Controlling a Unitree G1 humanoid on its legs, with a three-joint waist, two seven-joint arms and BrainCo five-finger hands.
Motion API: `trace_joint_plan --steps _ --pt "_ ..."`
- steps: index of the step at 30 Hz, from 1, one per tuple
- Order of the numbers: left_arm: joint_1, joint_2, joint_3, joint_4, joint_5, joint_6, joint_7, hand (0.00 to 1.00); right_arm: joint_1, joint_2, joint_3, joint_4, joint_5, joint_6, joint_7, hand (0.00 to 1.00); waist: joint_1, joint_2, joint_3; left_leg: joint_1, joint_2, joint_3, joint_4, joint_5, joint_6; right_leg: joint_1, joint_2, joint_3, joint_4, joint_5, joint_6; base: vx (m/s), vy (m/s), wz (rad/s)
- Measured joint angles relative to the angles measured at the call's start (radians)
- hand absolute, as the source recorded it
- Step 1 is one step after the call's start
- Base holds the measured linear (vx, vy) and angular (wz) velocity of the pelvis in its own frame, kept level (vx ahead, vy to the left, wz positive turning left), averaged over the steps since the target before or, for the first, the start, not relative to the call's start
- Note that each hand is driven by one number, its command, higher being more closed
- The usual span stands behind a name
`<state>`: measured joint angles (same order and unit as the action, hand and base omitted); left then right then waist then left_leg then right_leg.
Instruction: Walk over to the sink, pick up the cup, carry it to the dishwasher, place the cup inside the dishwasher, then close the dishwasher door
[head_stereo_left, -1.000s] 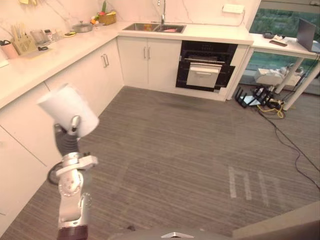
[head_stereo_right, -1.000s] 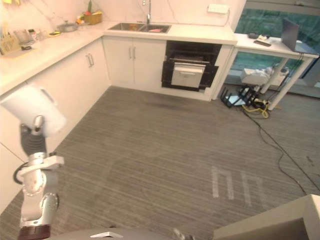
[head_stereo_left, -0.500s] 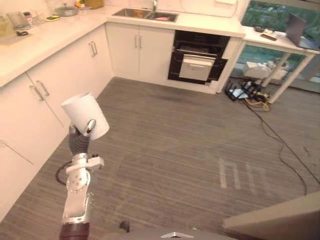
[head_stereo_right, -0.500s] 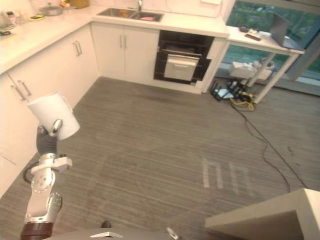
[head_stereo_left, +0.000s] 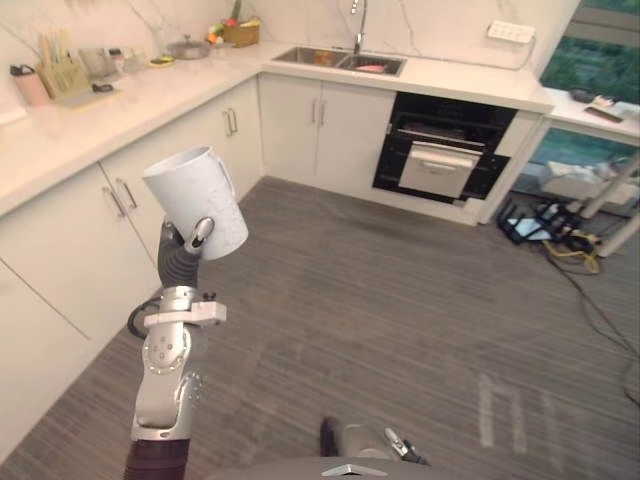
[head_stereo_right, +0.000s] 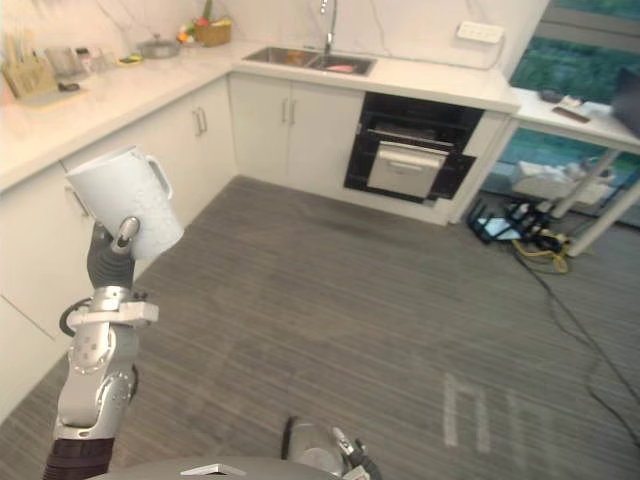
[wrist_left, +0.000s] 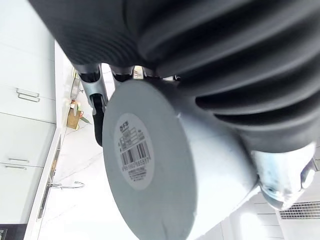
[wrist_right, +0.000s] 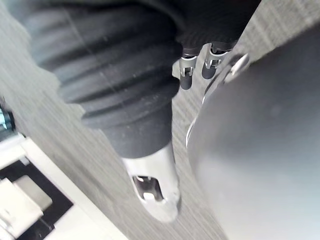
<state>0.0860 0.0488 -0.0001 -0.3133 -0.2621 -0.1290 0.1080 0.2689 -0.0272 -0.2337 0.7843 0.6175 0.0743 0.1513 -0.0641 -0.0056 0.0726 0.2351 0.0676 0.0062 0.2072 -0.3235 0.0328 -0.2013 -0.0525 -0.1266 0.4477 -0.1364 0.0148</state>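
The left hand (head_stereo_left: 197, 238) was clenched around a tilted white handled ceramic cup (head_stereo_left: 193, 198), raised above the grey striped floor (head_stereo_left: 380, 300) beside white cabinets (head_stereo_left: 70, 230).

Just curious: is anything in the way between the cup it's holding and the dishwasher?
Nothing visible. The cup is in the left hand, and the floor up to the dishwasher is bare; cables lie off to its right.
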Motion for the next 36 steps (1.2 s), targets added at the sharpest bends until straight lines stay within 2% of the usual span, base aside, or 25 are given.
trace_joint_plan --steps 1,2,4,5,6,7,10,12,13,14,16,17,18,19,20,21,22,23,26,28,29,31,33,35,36 --pt "0.017 -0.008 0.003 -0.002 0.011 0.000 0.000 1.00 0.007 -0.003 -0.001 -0.009 0.004 -0.001 -0.001 0.00 -0.001 0.013 -0.015 0.010 0.009 0.000 0.031 -0.002 0.009 0.009 0.012 -0.013 -0.001 -0.023 -0.002 0.47 -0.179 0.17" --pt "0.027 -0.026 -0.003 -0.007 0.027 -0.001 0.001 1.00 0.008 -0.012 -0.002 -0.014 0.004 -0.004 0.000 0.00 -0.006 0.029 -0.016 -0.054 0.017 -0.004 0.307 0.023 -0.011 0.028 0.026 -0.021 0.022 -0.065 -0.021 0.48 -0.204 0.22" --pt "0.045 -0.049 0.001 -0.012 0.042 -0.003 0.000 1.00 0.010 -0.020 -0.001 -0.021 -0.002 -0.011 0.013 0.00 -0.003 0.036 -0.014 -0.188 0.058 0.020 0.632 0.199 -0.032 0.089 0.047 -0.025 0.022 -0.113 -0.039 0.49 -0.230 0.05" --pt "0.062 -0.054 0.013 -0.019 0.047 -0.013 -0.003 1.00 0.008 -0.026 0.000 -0.019 -0.027 -0.034 0.020 0.00 0.010 0.055 -0.001 -0.281 0.120 0.054 0.846 0.254 -0.013 0.149 0.080 -0.016 0.002 -0.128 -0.046 0.49 -0.204 -0.27" --pt "0.082 -0.053 0.035 -0.021 0.047 -0.029 -0.010 1.00 0.005 -0.029 -0.002 -0.011 -0.039 -0.065 0.019 0.00 0.015 0.067 0.002 -0.362 0.162 0.072 0.991 0.237 -0.009 0.208 0.111 -0.011 -0.028 -0.146 -0.051 0.48 -0.185 -0.36" --pt "0.091 -0.053 0.045 -0.021 0.048 -0.039 -0.013 1.00 0.005 -0.029 -0.002 -0.005 -0.039 -0.079 0.020 0.00 0.018 0.068 0.002 -0.395 0.170 0.077 1.017 0.218 -0.007 0.237 0.121 -0.004 -0.047 -0.152 -0.055 0.45 -0.166 -0.42" --pt "0.105 -0.047 0.076 -0.019 0.046 -0.075 -0.028 1.00 -0.026 -0.032 -0.002 0.024 -0.030 -0.123 0.022 0.00 0.056 0.064 0.007 -0.501 0.128 0.133 0.744 0.100 -0.033 0.341 0.139 0.045 -0.150 -0.146 -0.084 0.43 -0.086 -0.57" --pt "0.119 -0.050 0.085 -0.020 0.044 -0.084 -0.028 1.00 -0.069 -0.044 0.009 0.019 -0.034 -0.126 0.010 0.00 0.055 0.049 0.023 -0.484 0.012 0.128 0.281 0.155 -0.078 0.400 0.114 0.068 -0.169 -0.158 -0.121 0.51 0.029 -0.37" --pt "0.143 -0.055 0.085 -0.028 0.041 -0.090 -0.029 1.00 -0.093 -0.065 0.018 0.019 -0.034 -0.125 -0.004 0.00 0.064 0.067 0.033 -0.482 -0.018 0.113 0.081 0.229 -0.124 0.444 0.120 0.092 -0.202 -0.166 -0.114 0.47 0.084 -0.41" --pt "0.148 -0.055 0.085 -0.027 0.038 -0.093 -0.028 1.00 -0.100 -0.072 0.024 0.020 -0.033 -0.124 -0.013 0.00 0.069 0.079 0.039 -0.495 -0.025 0.098 0.045 0.252 -0.137 0.465 0.125 0.108 -0.219 -0.176 -0.102 0.47 0.146 -0.52" --pt "0.150 -0.054 0.091 -0.017 0.028 -0.119 -0.029 1.00 -0.111 -0.094 0.026 0.045 -0.028 -0.112 -0.043 0.00 0.094 0.089 0.040 -0.513 -0.035 0.089 -0.003 0.288 -0.113 0.549 0.125 0.143 -0.250 -0.238 -0.079 0.47 0.207 -0.47" --pt "0.149 -0.051 0.099 -0.016 0.027 -0.137 -0.031 1.00 -0.117 -0.095 0.026 0.069 -0.025 -0.106 -0.057 0.00 0.102 0.074 0.034 -0.512 -0.053 0.077 0.022 0.344 -0.079 0.581 0.108 0.156 -0.246 -0.275 -0.072 0.54 0.277 -0.55" --pt "0.150 -0.039 0.116 -0.014 0.027 -0.143 -0.036 1.00 -0.106 -0.089 0.023 0.103 -0.020 -0.086 -0.072 0.00 0.116 0.019 0.004 -0.511 -0.098 0.107 0.068 0.377 -0.049 0.590 0.056 0.178 -0.193 -0.325 -0.053 0.61 0.242 -0.48" --pt "0.138 -0.040 0.132 -0.008 0.027 -0.143 -0.038 1.00 -0.101 -0.091 0.015 0.110 -0.017 -0.068 -0.076 0.00 0.112 0.013 0.003 -0.512 -0.110 0.121 0.113 0.383 -0.030 0.551 0.033 0.172 -0.067 -0.334 -0.038 0.74 0.293 -0.33" --pt "0.125 -0.034 0.142 0.003 0.027 -0.142 -0.040 1.00 -0.092 -0.087 -0.005 0.121 -0.019 -0.056 -0.080 0.00 0.107 -0.001 0.005 -0.507 -0.118 0.134 0.155 0.357 0.005 0.496 0.014 0.170 0.100 -0.311 0.007 0.75 0.258 -0.04" --pt "0.094 -0.007 0.162 0.016 0.027 -0.126 -0.040 1.00 -0.081 -0.061 -0.047 0.162 -0.030 -0.034 -0.097 0.00 0.101 -0.031 0.012 -0.465 -0.159 0.140 0.180 0.297 0.041 0.397 -0.023 0.170 0.371 -0.199 0.144 0.60 0.241 0.08" --pt "0.087 -0.002 0.167 0.016 0.027 -0.122 -0.043 1.00 -0.078 -0.053 -0.057 0.174 -0.036 -0.034 -0.097 0.00 0.099 -0.041 0.016 -0.451 -0.170 0.138 0.179 0.285 0.052 0.380 -0.034 0.167 0.419 -0.158 0.162 0.60 0.207 0.27" --pt "0.062 0.012 0.175 0.017 0.029 -0.110 -0.050 1.00 -0.057 -0.024 -0.097 0.210 -0.044 -0.031 -0.097 0.00 0.082 -0.058 0.034 -0.397 -0.205 0.122 0.173 0.246 0.073 0.329 -0.065 0.160 0.568 -0.006 0.159 0.58 0.153 0.37" --pt "0.052 -0.011 0.164 0.034 0.031 -0.100 -0.050 1.00 0.005 0.015 -0.136 0.260 -0.074 -0.066 -0.094 0.00 0.049 -0.031 0.056 -0.254 -0.219 0.048 0.147 0.167 0.097 0.177 -0.025 0.117 0.725 -0.062 0.029 0.51 0.104 0.44" --pt "0.053 -0.013 0.150 0.031 0.030 -0.100 -0.050 1.00 0.032 0.030 -0.143 0.254 -0.073 -0.090 -0.089 0.00 0.038 -0.025 0.054 -0.224 -0.216 0.026 0.119 0.152 0.104 0.090 0.002 0.116 0.707 -0.090 0.010 0.42 0.038 0.44" --pt "0.054 -0.010 0.124 0.015 0.030 -0.101 -0.059 1.00 0.051 0.045 -0.130 0.246 -0.073 -0.119 -0.087 0.00 0.024 -0.022 0.059 -0.177 -0.211 0.014 0.080 0.128 0.106 -0.067 0.024 0.109 0.582 -0.112 0.012 0.46 -0.009 0.38" --pt "0.053 -0.013 0.081 0.009 0.030 -0.107 -0.070 1.00 0.075 0.059 -0.129 0.199 -0.072 -0.139 -0.086 0.00 0.021 -0.003 0.074 -0.103 -0.195 -0.001 0.070 0.082 0.092 -0.117 0.023 0.048 0.331 -0.101 0.009 0.52 -0.023 0.29" --pt "0.053 -0.009 0.035 -0.011 0.031 -0.114 -0.067 1.00 0.097 0.057 -0.122 0.146 -0.071 -0.162 -0.081 0.00 0.021 0.011 0.056 -0.032 -0.172 -0.005 0.081 -0.009 0.067 -0.119 0.032 0.007 -0.043 -0.007 0.011 0.61 -0.048 0.07" --pt "0.053 -0.010 0.017 -0.044 0.032 -0.125 -0.051 1.00 0.095 0.047 -0.120 0.116 -0.067 -0.185 -0.068 0.00 0.023 0.009 0.040 0.021 -0.169 -0.018 0.090 -0.085 0.042 -0.142 0.027 0.010 -0.093 0.050 -0.028 0.80 -0.131 0.07" --pt "0.055 -0.016 0.015 -0.053 0.032 -0.124 -0.046 1.00 0.091 0.040 -0.102 0.086 -0.048 -0.185 -0.069 0.00 0.011 0.028 0.017 0.056 -0.134 -0.025 0.087 -0.110 0.017 -0.139 0.027 -0.024 -0.057 0.084 -0.041 0.76 -0.145 0.32"
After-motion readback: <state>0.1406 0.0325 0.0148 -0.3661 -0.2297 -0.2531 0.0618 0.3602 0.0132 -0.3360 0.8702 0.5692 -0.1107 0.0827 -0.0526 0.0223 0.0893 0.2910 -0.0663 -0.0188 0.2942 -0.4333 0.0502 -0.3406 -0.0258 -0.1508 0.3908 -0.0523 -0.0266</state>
